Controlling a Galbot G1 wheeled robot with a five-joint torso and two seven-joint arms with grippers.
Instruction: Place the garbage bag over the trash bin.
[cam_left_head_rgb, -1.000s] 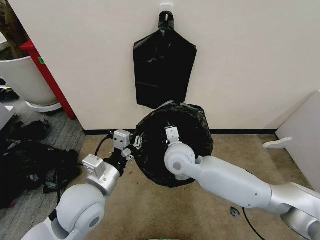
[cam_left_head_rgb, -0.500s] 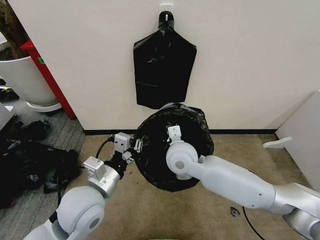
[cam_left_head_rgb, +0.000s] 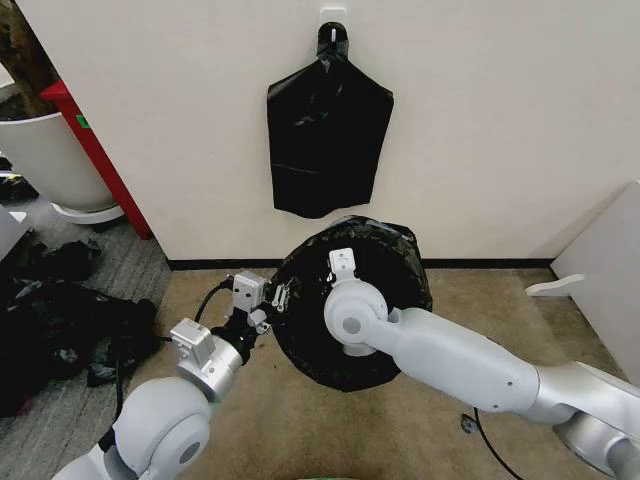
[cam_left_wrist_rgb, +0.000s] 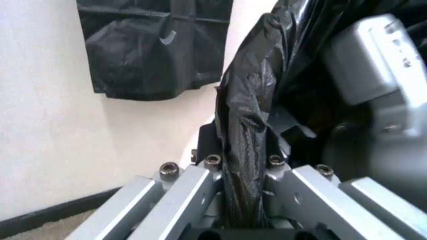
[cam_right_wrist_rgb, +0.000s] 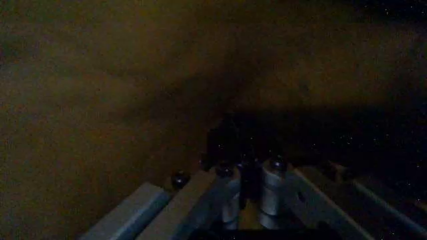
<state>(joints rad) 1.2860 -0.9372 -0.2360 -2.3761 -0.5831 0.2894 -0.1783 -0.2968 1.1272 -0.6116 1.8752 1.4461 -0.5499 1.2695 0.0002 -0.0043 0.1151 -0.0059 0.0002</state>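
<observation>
A single garbage bag (cam_left_head_rgb: 385, 250), black and crinkled, is draped over the trash bin (cam_left_wrist_rgb: 208, 131) on the tan carpet (cam_left_head_rgb: 560, 330) beside a cream wall (cam_left_head_rgb: 500, 120), covering it so fully in the head view that the bin's walls are hidden; in the left wrist view a sliver of pale curved surface beside the film may be the bin. Two arms are at work. The left claw (cam_left_head_rgb: 275, 297) sits at the bag's near-left edge, and the left wrist view shows its jaws pinched tight on a vertical fold of the black film. The right arm (cam_left_head_rgb: 450, 355) reaches across the front of the bag with its wrist plunged into the opening; the right claw (cam_right_wrist_rgb: 252, 192), seen in the dim right wrist view, appears narrowed, its two fingers nearly together, though the darkness does not show whether film lies between them. On the wall above hangs one second black bag (cam_left_head_rgb: 327, 135), flat and gathered to a point at a white hook (cam_left_head_rgb: 333, 20). At far left stand one large white tub (cam_left_head_rgb: 50, 160) and a red upright panel (cam_left_head_rgb: 95, 150), with a heap of dark items (cam_left_head_rgb: 60, 320) on the floor. No readable brand, label or writing is visible on any object.
</observation>
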